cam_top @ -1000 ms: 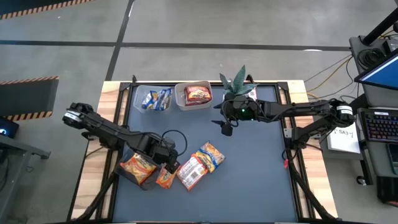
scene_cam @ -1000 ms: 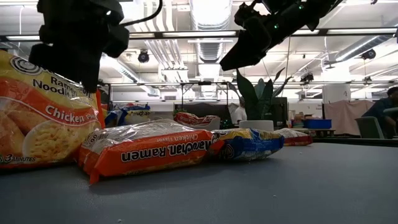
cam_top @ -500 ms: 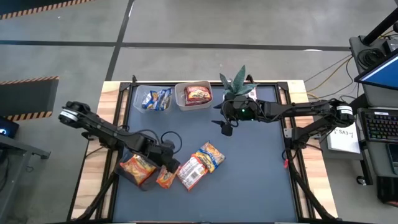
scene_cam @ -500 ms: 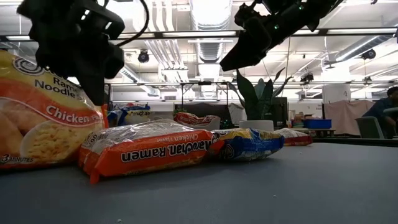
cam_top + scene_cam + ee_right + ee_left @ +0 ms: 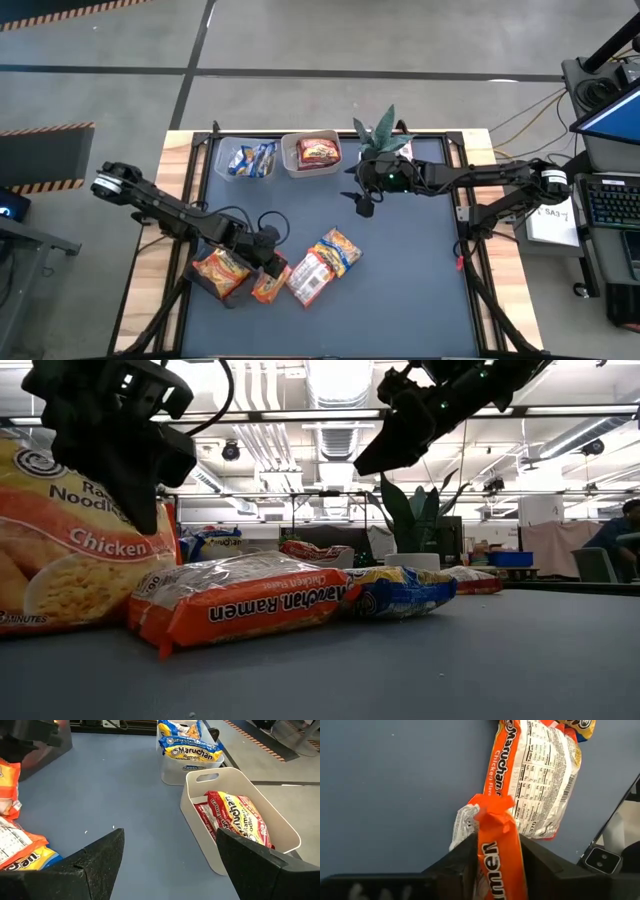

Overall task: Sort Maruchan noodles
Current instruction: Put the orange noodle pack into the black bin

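My left gripper (image 5: pixel 264 264) is over the near-left part of the table, shut on an orange Chicken packet (image 5: pixel 268 288), which shows large at the left of the low view (image 5: pixel 70 550). A second orange packet (image 5: pixel 308 277) lies label-down beside it. A blue-yellow packet (image 5: pixel 339 248) rests against that one. Another orange packet (image 5: pixel 220 272) lies farther left. My right gripper (image 5: pixel 364 205) hangs open above the far middle of the table, touching nothing. One far tub (image 5: pixel 248 160) holds blue-yellow packets and the tub next to it (image 5: pixel 318 152) holds a red one. My left gripper pinches the orange packet between its two fingers (image 5: pixel 465 857), which lie on either flat side. The packet's crimped end (image 5: pixel 490 810) sticks out past the fingertips. The fingers come from above, slanting down. The packet stands tilted on edge, its lower edge (image 5: pixel 60 625) at the table.
A potted plant (image 5: pixel 385 135) stands at the far edge beside my right gripper. The white tub (image 5: pixel 240 820) and the clear tub (image 5: pixel 190 755) sit along the far side. The mat's right half (image 5: pixel 420 280) is bare. Wooden rails border the mat.
My left gripper has dropped a little and turned slightly, staying shut on the orange packet. The packet has tipped a bit. My right arm has kept still.
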Robot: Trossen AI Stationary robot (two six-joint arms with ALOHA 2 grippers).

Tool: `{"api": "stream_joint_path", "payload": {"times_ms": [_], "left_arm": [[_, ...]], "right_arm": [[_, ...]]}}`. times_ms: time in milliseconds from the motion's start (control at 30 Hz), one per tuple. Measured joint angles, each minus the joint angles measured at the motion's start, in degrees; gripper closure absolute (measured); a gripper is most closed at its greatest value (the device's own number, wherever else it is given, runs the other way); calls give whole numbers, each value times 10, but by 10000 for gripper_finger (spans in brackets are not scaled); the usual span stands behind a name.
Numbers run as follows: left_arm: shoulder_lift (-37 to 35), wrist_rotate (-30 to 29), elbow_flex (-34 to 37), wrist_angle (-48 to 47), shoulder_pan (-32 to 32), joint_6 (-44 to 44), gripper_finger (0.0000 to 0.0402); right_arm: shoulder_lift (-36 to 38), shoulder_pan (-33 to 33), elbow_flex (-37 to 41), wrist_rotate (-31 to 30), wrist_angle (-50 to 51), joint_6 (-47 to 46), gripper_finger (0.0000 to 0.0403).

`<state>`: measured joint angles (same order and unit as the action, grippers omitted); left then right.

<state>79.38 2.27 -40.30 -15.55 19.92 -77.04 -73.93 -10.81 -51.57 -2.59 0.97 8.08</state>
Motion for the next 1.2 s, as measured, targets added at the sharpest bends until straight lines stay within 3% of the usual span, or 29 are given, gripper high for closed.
{"api": "stream_joint_path", "payload": {"times_ms": [233,600,833,933,1067,1200], "left_arm": [[-10,-3,-16,-26,-1,22,358],[-21,-73,-122,-146,0,208,369],[-21,-70,-258,-292,3,284,385],[-22,-38,-322,-365,9,304,396],[-21,-27,-379,-537,19,255,401],[-28,-12,-383,-672,28,188,401]], "right_arm": [[0,0,2,0,0,-1,99],[0,0,2,0,0,-1,99],[0,0,2,0,0,-1,99],[0,0,2,0,0,-1,99],[0,0,2,0,0,-1,99],[0,0,2,0,0,-1,99]]}}
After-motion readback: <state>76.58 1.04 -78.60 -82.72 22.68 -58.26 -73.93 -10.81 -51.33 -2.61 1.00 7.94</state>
